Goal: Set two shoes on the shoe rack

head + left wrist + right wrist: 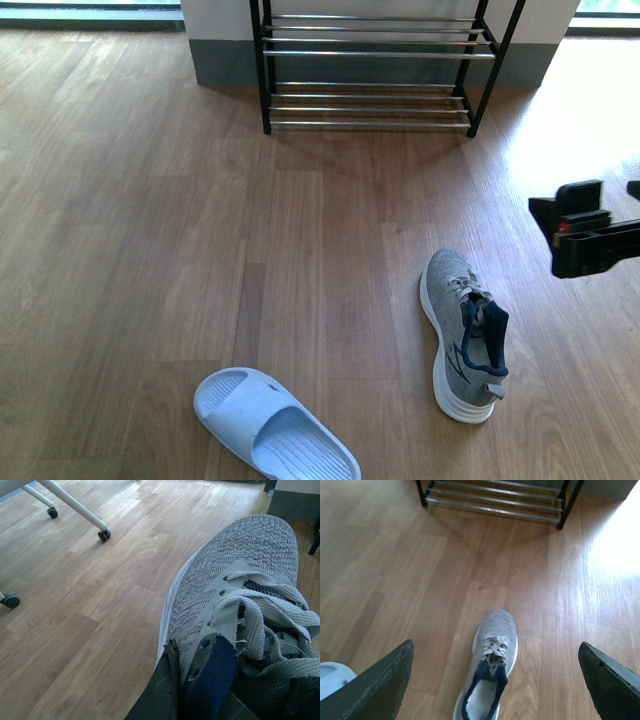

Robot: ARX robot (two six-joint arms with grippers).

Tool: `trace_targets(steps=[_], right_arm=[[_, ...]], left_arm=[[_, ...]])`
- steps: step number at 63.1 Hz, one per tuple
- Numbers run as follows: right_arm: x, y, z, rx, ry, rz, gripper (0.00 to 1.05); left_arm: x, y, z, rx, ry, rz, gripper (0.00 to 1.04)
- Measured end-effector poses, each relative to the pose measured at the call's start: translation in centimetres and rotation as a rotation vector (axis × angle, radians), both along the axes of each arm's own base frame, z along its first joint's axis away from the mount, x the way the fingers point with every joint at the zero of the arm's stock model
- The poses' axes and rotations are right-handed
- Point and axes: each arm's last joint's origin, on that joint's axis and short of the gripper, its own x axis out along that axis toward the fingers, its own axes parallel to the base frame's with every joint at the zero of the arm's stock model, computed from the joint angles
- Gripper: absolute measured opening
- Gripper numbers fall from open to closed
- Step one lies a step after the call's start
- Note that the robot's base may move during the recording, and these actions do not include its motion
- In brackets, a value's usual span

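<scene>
Right jaws wide apart above grey sneaker point(491, 655), left jaws clamping second sneaker point(235, 580), shoe rack point(370, 53) well beyond

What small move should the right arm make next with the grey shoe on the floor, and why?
Probably lower the right tool onto the grey knit sneaker with the white sole. Its jaws stand wide open above that sneaker, which lies on the wooden floor, short of the black-framed shoe rack with chrome bars. The left tool seems to grip a second grey sneaker.
</scene>
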Motion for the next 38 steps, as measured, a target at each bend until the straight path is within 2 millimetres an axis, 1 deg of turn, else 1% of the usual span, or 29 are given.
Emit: trace_targets(steps=[5, 8, 16, 21, 29, 38], right_arm=[[2.0, -0.2, -2.0, -0.014, 0.058, -0.019, 0.96], [3.1, -0.5, -3.7, -0.029, 0.1, -0.046, 0.96], [5.3, -1.2, -7.5, -0.049, 0.196, -0.109, 0.96], [6.1, -1.4, -9.7, -0.061, 0.242, -0.14, 0.96], [6.9, -1.5, -12.7, -0.069, 0.295, -0.153, 0.96], [7.6, -2.0, -15.3, -0.086, 0.351, -0.179, 0.96]], left_arm=[[0.0, 0.0, 0.0, 0.0, 0.0, 0.0, 0.01], [0.0, 0.0, 0.0, 0.0, 0.0, 0.0, 0.01], [0.0, 0.0, 0.0, 0.0, 0.0, 0.0, 0.01], [0.0, 0.0, 0.0, 0.0, 0.0, 0.0, 0.01], [0.0, 0.0, 0.0, 0.0, 0.0, 0.0, 0.01], [0.0, 0.0, 0.0, 0.0, 0.0, 0.0, 0.01]])
